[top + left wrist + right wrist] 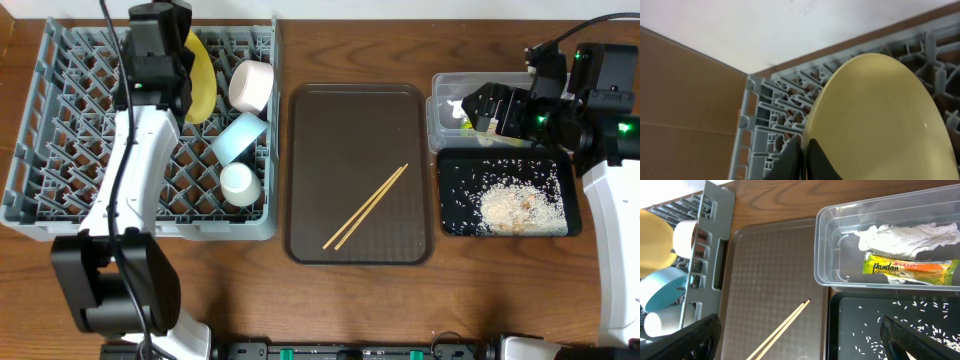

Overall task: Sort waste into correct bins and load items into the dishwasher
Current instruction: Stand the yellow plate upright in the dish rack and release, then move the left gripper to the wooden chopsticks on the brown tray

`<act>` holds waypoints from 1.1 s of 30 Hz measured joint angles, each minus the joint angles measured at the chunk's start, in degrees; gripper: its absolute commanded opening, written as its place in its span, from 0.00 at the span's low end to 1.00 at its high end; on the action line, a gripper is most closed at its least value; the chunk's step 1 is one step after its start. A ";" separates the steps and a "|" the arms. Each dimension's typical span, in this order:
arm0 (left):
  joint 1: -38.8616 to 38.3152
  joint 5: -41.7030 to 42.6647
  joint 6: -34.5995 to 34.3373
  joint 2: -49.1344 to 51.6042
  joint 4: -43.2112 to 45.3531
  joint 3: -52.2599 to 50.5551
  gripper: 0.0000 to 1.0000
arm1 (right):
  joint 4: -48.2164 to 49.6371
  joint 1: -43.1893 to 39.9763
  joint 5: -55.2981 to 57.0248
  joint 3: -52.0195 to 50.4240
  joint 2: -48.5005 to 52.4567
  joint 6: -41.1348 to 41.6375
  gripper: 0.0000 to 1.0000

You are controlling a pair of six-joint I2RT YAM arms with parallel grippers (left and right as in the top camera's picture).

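Observation:
My left gripper [802, 157] is shut on the rim of the round yellow plate [880, 120], which stands on edge in the grey dish rack [757, 107]. In the overhead view the plate [203, 75] is at the rack's [60, 130] back. Beside it lie the white bowl [250, 85], the light blue bowl [238, 137] and the cream cup [238, 183]. My right gripper [805, 340] is open and empty, above the clear tub. The clear tub [825, 255] holds the wrapper [910, 268] and white paper [900, 235]. Rice [515, 205] lies in the black tray.
Two wooden chopsticks [365, 207] lie diagonally on the dark brown serving tray [320, 120] between the rack and the bins. The right arm [600, 90] hangs over the clear tub [437, 125]. The wooden table [300, 300] shows along the front.

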 measured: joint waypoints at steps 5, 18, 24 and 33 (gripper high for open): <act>0.02 0.11 0.24 1.22 -2.25 0.00 0.42 | -0.04 0.00 -0.02 0.00 0.00 0.00 0.99; -0.42 14.34 -14.80 -1.07 -20.76 11.67 0.55 | -0.04 0.00 0.00 0.00 0.00 0.00 0.99; -8.28 20.28 -21.94 -10.67 -31.78 18.67 0.55 | -0.07 0.00 0.00 0.00 0.00 0.00 0.99; -29.05 25.40 -29.00 -3.69 -50.40 12.94 0.55 | -0.07 0.00 0.00 0.00 0.00 0.00 0.99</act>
